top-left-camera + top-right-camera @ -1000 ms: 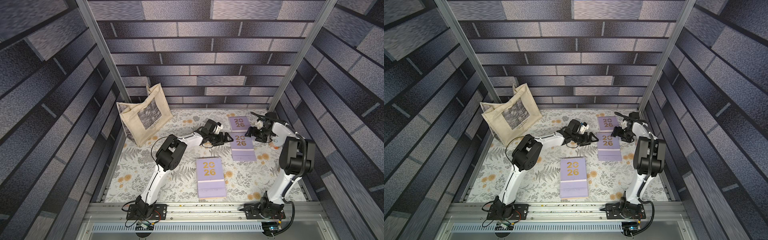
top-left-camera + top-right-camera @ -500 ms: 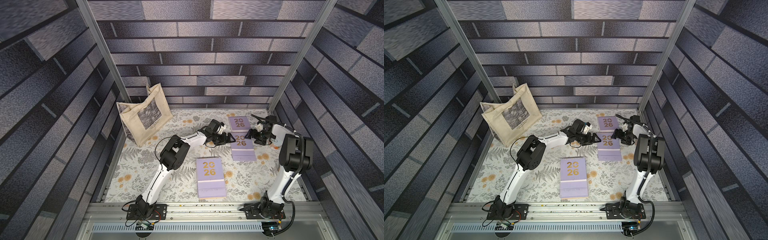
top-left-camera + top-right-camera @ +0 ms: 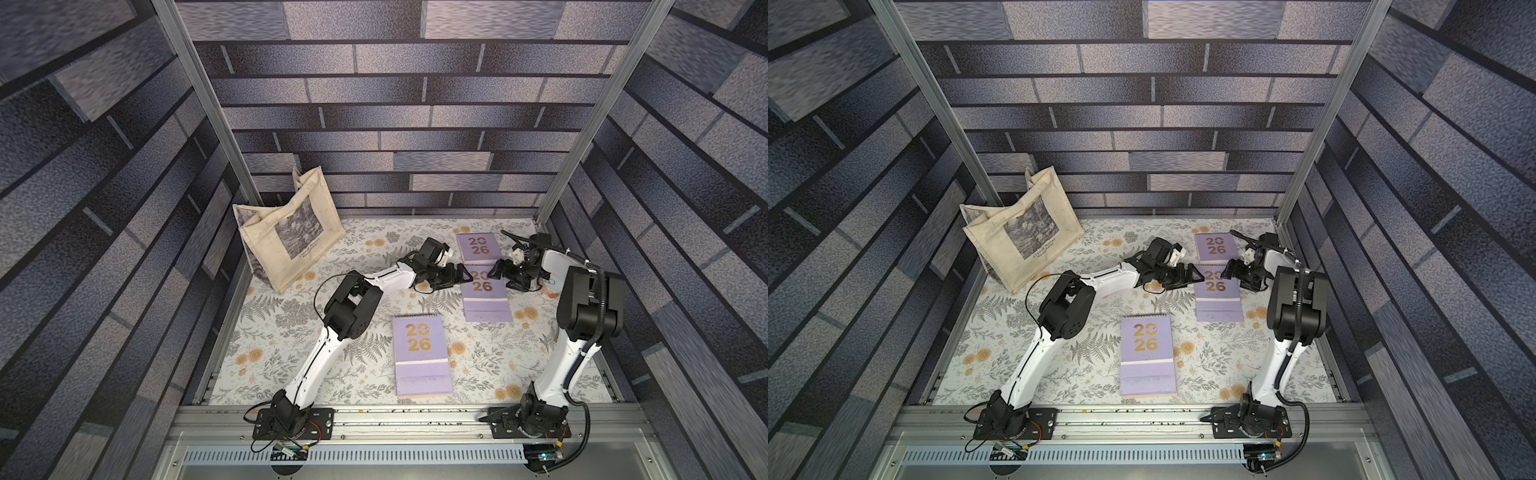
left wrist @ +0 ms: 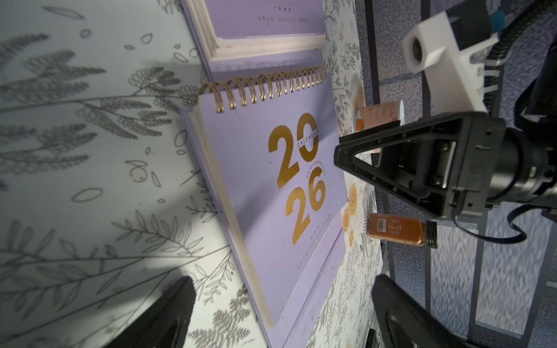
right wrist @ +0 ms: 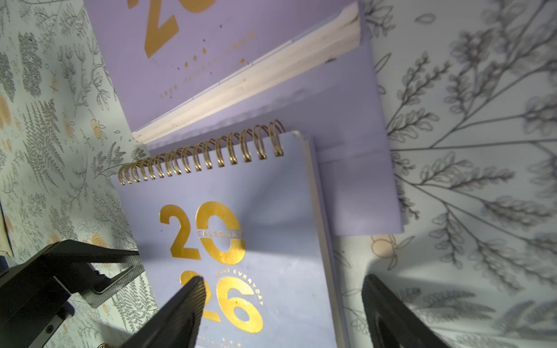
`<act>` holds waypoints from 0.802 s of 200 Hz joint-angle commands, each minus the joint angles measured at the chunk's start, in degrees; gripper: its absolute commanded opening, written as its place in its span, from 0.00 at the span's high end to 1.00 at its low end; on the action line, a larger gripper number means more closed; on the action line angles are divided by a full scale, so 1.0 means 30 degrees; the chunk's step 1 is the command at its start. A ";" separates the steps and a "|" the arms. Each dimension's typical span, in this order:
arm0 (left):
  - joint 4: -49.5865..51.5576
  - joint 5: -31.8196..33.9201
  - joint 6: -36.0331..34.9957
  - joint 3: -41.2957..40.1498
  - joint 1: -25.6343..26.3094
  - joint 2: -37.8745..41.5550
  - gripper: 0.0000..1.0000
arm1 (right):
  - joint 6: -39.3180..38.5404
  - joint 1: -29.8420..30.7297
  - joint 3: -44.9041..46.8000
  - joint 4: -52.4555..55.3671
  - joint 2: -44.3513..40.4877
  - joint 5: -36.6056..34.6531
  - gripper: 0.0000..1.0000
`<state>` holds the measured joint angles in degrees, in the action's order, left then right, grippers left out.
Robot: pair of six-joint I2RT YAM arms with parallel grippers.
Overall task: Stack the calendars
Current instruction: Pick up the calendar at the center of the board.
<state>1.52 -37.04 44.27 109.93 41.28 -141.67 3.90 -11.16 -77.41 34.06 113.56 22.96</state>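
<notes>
as they flank the middle calendar [image 3: 486, 301], left fingers [image 4: 171, 313] spread wide, right fingers [image 5: 180, 313] spread wide, both empty

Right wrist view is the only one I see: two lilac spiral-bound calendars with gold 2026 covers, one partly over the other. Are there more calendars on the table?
Observer: Yes, a third lilac spiral-bound calendar lies apart from those two, nearer the arm bases.
Operator: Is the left gripper open?
Observer: Yes, the left gripper is open and holds nothing.
Operator: Is any bigger object elsewhere?
Observer: A beige canvas tote bag with a grey print stands in the far corner on the left arm's side.
</notes>
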 commanded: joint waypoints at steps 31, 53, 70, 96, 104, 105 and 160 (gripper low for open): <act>-0.2322 -0.0229 0.2583 0.0245 0.0102 -0.1139 0.06 | 0.0420 0.0079 0.0576 -0.0672 0.0638 0.1907 0.17; -0.2628 -0.0175 0.2748 0.0242 0.0100 -0.1235 0.06 | 0.0625 0.0225 0.0626 -0.0891 0.0669 0.2536 0.17; -0.2881 -0.0175 0.2847 0.0098 0.0122 -0.1184 0.06 | 0.0818 0.0426 0.0737 -0.1164 0.0673 0.2876 0.18; -0.3310 -0.0155 0.3128 -0.0110 0.0117 -0.1147 0.06 | 0.1148 0.0922 0.0783 -0.1451 0.1345 0.3231 0.18; -0.3453 -0.0164 0.3229 -0.0110 0.0099 -0.1191 0.06 | 0.1184 0.1097 0.0759 -0.1556 0.1404 0.3322 0.18; -0.3474 -0.0164 0.3245 -0.0110 0.0113 -0.1198 0.06 | 0.1216 0.1119 0.0756 -0.1577 0.1405 0.3328 0.18; -0.4043 -0.0229 0.3349 -0.0498 0.0020 -0.0972 0.10 | 0.1393 0.1639 0.0722 -0.1601 0.1615 0.3224 0.19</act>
<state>-8.64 -37.21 53.87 109.40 41.25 -143.87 7.07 -7.33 -76.38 27.33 115.26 32.29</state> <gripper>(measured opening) 0.922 0.812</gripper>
